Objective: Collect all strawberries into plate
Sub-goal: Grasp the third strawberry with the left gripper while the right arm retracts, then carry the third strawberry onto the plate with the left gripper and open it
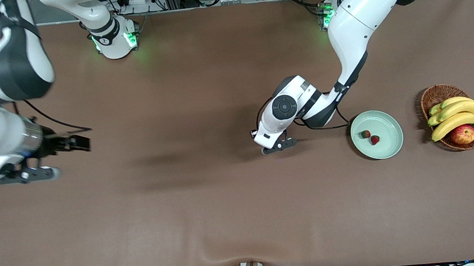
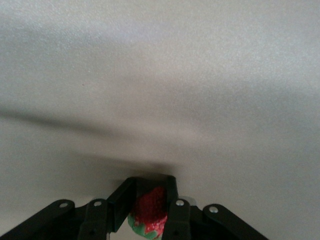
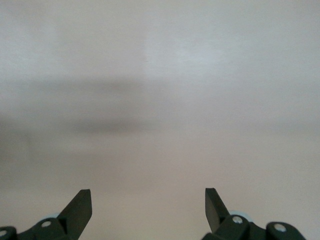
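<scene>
My left gripper pinches a strawberry low over the bench, beside the plate holding two strawberries. My right gripper is moving, spread wide.

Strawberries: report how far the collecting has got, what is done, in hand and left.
Done: two strawberries lie in the mint-green plate. In hand: the left pincer, low over the brown table beside the plate toward the right arm's end, is shut on the third strawberry. Left: carry it over the plate and drop it in. The right pincer moves, open, over its own end of the table.
</scene>
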Controlling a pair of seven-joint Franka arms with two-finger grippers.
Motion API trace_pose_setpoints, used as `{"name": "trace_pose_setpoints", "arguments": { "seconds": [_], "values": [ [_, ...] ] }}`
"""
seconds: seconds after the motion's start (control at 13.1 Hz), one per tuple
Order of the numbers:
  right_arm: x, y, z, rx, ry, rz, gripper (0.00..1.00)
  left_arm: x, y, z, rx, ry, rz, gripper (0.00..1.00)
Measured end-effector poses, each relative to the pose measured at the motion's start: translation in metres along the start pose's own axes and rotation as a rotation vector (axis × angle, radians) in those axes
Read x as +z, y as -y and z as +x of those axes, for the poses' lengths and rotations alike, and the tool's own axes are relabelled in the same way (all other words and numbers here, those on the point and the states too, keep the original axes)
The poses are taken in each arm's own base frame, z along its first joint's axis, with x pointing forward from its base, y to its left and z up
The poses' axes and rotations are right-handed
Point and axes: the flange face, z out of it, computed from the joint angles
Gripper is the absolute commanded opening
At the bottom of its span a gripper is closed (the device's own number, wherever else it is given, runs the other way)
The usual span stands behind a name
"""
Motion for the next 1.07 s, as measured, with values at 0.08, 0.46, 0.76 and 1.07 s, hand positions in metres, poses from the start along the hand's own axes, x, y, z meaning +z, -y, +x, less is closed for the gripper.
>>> {"name": "trace_pose_setpoints", "arguments": {
  "seconds": [0.08,0.46,0.76,1.07],
  "values": [
    [-0.009,-0.019,-0.005,0.002,-0.007,-0.013,1.0,-0.006,0.003,0.006,-0.009,-0.007,0.0,0.0],
    [-0.03,-0.099,-0.03,0.094,-0.007,-0.007,1.0,-0.116,0.072,0.075,-0.015,-0.065,0.044,0.0],
    [-0.043,-0.099,-0.04,0.071,-0.014,-0.003,1.0,-0.148,0.189,0.133,0.092,0.027,0.134,0.0],
    [-0.036,-0.087,-0.039,0.045,0.005,0.017,1.0,-0.133,0.291,0.162,0.155,0.102,0.137,0.12]
  ]
}}
